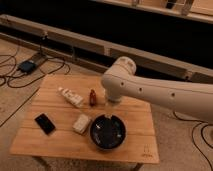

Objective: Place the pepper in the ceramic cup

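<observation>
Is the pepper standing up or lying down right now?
Upright: the pepper stands on end on the table, away from the gripper over the black bowl.

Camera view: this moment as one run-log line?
end effector: open, high behind bowl, right of pepper | pepper: on table, unheld | step: pick not yet done

Table (131,141) looks like pale wood, matt, w/ plank seams showing. Arm (160,92) = smooth off-white plastic shell w/ a soft sheen. The gripper (111,107) at its end, hanging high over the far rim of the bowl (93,136), has the same pale finish afaict. Bowl is black, glossy-ish, tiny highlights inside. Pepper (92,97) is dark red-brown, smooth, bit shiny. Whitish packet (71,96) prob plastic wrap. Pale block (82,123) matt. Flat black slab (45,123) smooth, low shine. Floor (180,147) rough & speckled
</observation>
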`<state>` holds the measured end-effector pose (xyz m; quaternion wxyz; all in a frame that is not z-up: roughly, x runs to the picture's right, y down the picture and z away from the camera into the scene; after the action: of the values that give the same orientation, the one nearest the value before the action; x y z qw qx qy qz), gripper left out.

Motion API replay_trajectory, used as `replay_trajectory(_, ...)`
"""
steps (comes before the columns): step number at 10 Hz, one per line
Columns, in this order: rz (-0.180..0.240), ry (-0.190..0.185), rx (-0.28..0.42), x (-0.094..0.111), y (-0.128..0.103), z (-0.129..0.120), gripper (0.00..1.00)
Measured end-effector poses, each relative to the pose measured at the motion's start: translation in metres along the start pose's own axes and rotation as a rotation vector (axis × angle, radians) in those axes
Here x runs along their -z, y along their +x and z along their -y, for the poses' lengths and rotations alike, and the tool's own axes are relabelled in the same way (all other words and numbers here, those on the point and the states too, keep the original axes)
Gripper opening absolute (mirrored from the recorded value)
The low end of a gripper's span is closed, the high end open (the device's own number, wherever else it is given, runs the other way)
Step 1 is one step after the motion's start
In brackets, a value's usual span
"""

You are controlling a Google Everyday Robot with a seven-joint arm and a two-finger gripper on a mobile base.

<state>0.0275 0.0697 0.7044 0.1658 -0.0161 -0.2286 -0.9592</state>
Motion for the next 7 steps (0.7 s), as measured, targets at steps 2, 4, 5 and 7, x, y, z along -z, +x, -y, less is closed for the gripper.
replay_trajectory(2,-0.003,-0.007,0.041,-0.008,0.031,-0.011,0.80)
replay_trajectory(4,-0.010,-0.009,0.087,-0.021,0.068,-0.017,0.80)
replay_trajectory(5,-0.011,-0.007,0.111,-0.030,0.088,-0.019,0.80)
replay_trajectory(7,0.005,0.006,0.146,-0.055,0.119,-0.024,0.80)
